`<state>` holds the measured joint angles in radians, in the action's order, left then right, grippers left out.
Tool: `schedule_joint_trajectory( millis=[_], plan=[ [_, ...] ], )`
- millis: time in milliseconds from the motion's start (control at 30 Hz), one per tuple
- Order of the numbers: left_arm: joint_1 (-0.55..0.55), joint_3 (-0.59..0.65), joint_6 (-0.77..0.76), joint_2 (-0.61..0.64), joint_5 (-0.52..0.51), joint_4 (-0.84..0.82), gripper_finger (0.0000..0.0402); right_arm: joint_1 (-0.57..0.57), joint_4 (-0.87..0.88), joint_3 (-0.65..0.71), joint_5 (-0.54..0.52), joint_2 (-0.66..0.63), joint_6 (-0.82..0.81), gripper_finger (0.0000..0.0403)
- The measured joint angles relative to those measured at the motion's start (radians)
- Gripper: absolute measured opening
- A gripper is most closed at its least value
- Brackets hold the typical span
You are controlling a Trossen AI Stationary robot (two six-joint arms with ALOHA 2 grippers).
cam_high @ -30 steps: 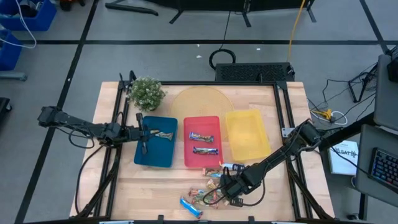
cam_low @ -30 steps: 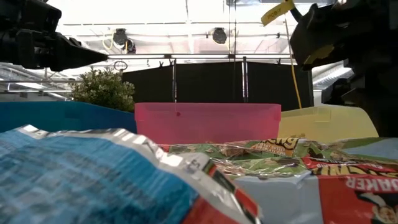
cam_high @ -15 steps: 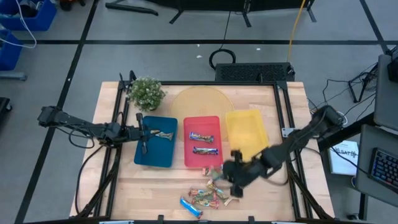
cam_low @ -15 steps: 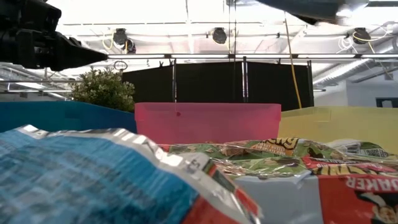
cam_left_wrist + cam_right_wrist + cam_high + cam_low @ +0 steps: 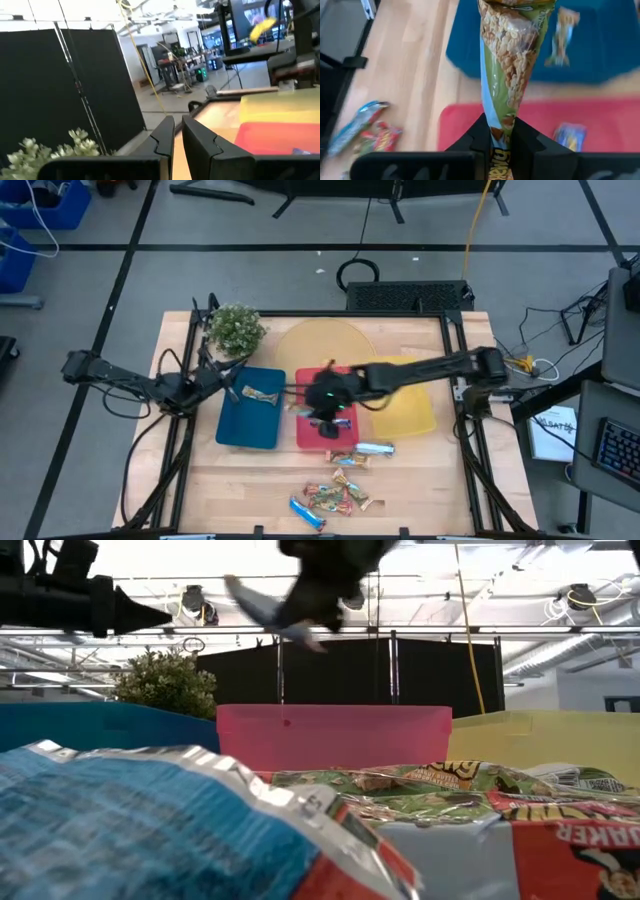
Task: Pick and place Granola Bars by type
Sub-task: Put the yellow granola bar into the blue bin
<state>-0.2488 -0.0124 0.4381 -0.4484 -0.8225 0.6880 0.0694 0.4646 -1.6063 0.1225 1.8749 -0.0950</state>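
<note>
The right gripper (image 5: 497, 131) is clenched on one end of a green-wrapped granola bar (image 5: 507, 65), and the rest of the bar sticks out free in front of the fingers. It hangs above the red tray (image 5: 306, 435), close to the edge that faces the blue tray (image 5: 235, 430).

I judge the bar to be very light. The foil is thin, shiny and probably slippery, and what is inside can crumble, so a hard squeeze in the middle would be bad. The flat sealed end is a good place to take hold (it is where the fingers grip now), though the bar can swing there.

From largest to smallest, the containers come first. The yellow tray (image 5: 412, 415), on the far side of the right gripper from the blue one, shows nothing inside where it is visible. The red tray under the gripper holds a dark bar (image 5: 318, 394), and more may be hidden by the arm. The blue tray, between the two grippers, holds one tan bar (image 5: 262, 394).

The loose bars (image 5: 335, 495) lie on the bare table (image 5: 420, 500), away from the right gripper and outside the trays, and a silver bar (image 5: 372, 449) lies nearer to it.

The left gripper (image 5: 178, 131) waits beside the outer edge of the blue tray, with the fingers nearly together and grasping nothing.
</note>
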Motion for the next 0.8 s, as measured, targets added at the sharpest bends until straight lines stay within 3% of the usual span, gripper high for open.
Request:
schedule_joint_trajectory(
  millis=[133,233,533,800],
  plan=[
    [-0.036,0.0,0.072,0.0,-0.042,0.03,0.0044,-0.025,0.018,-0.186,0.01,0.144,0.16,0.0031],
    [-0.075,0.0,0.133,-0.001,-0.135,0.086,0.0044,-0.03,-0.004,-0.285,-0.026,0.223,0.27,0.0033],
    [-0.215,0.0,0.411,0.0,-0.386,0.373,0.0044,-0.045,-0.194,-0.412,-0.045,0.389,0.424,0.0026],
    [-0.27,0.0,0.468,0.0,-0.384,0.388,0.0044,-0.092,-0.205,-0.448,-0.042,0.48,0.398,0.003]
  ],
)
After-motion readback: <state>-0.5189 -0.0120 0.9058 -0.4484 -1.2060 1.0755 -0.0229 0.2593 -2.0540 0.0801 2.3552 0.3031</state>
